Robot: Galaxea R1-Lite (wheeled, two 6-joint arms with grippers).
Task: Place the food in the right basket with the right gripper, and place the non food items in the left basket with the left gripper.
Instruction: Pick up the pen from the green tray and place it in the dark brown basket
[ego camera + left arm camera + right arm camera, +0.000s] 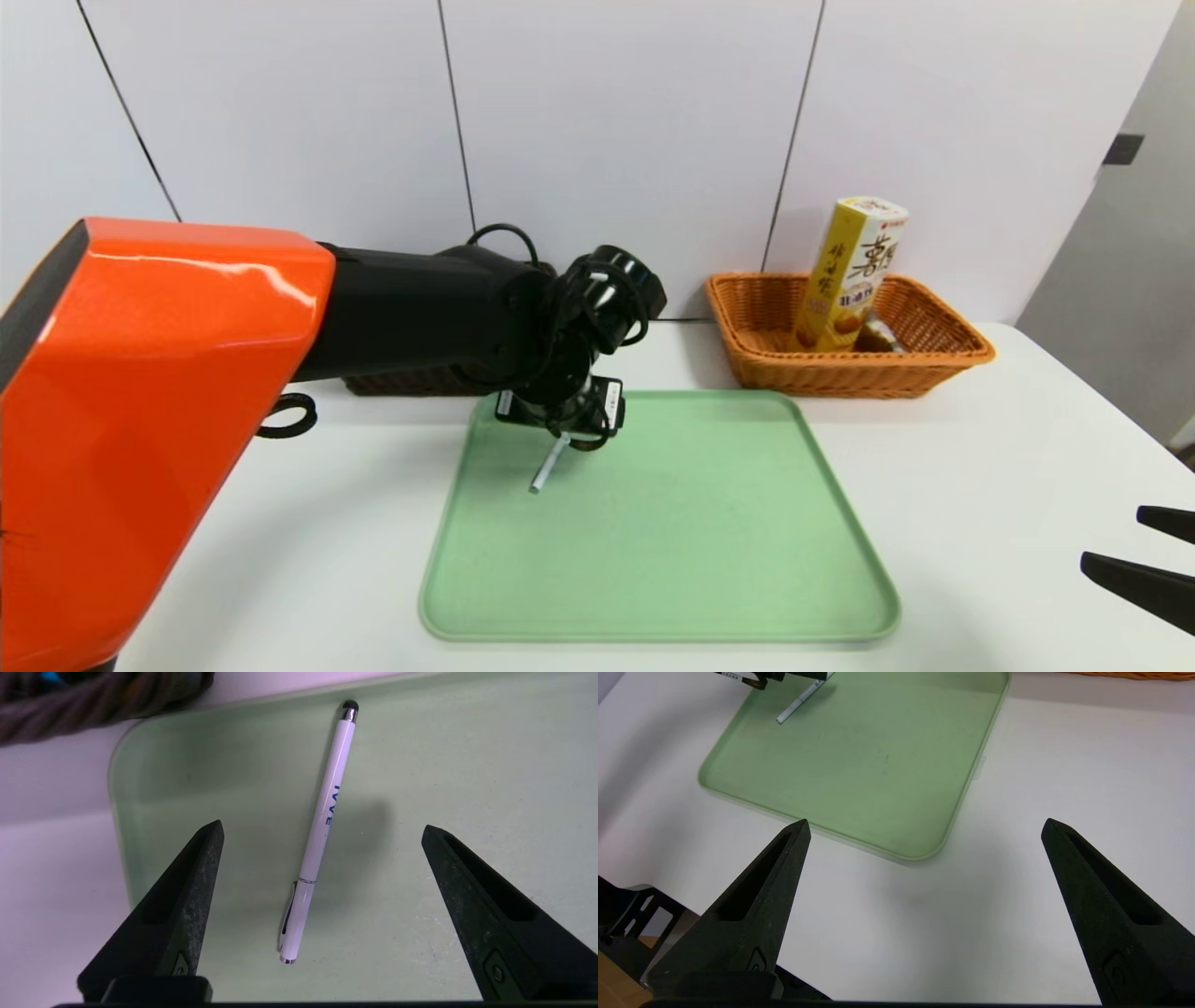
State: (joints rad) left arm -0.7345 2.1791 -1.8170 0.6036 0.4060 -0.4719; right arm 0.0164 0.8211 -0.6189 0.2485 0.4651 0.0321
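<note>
A: On the green tray point(653, 560), far-left corner: white pen point(320, 835) lying flat, nothing gripping it.

B: Left tool point(322, 828)?

A: Right over the pen, fingers spread wide either side, not touching.

B: Rest?

A: Orange basket point(934, 359) at back right w/ yellow box point(850, 275). Dark basket point(411, 381) behind left arm. Right tool point(924, 826) spread, over white counter point(980, 467), near right.

One green tray point(840, 579) on the worktop point(1027, 448). One white pen point(322, 826) lying on it. Two baskets: one orange point(934, 359) at right, one dark point(411, 381) mostly hidden at left. One yellow box point(850, 275) inside the orange basket.
</note>
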